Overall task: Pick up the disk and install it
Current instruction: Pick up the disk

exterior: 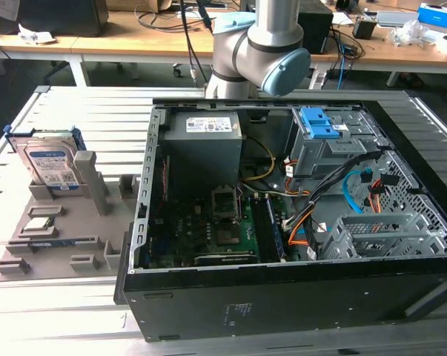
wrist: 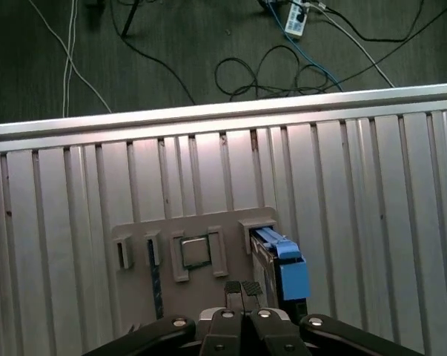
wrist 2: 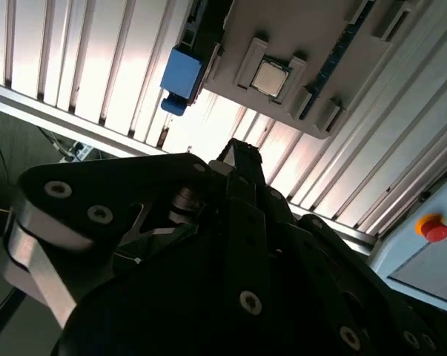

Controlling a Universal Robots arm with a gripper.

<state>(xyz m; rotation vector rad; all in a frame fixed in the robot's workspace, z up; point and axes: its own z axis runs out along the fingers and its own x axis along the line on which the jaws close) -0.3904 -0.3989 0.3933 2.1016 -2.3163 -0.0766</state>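
The disk [exterior: 51, 165], silver with a blue-and-white label and a blue carrier bracket, stands on edge in a slot of the grey fixture plate [exterior: 53, 245] at the exterior view's left. In the first wrist view my gripper [wrist: 242, 288] hangs high above the plate, its two fingertips pressed together with nothing between them, and the disk [wrist: 282, 267] shows edge-on just beside them. The second wrist view looks past the black gripper [wrist 2: 235, 153] to the disk's blue bracket [wrist 2: 180, 78].
An open computer case [exterior: 282, 297] lies beside the plate, holding a grey power-supply box [exterior: 204, 141], a motherboard [exterior: 208, 230] and a drive cage with blue latches [exterior: 319, 126]. A small square chip [wrist: 195, 252] sits on the plate. Cables lie on the floor [wrist: 282, 67] beyond the slatted table's edge.
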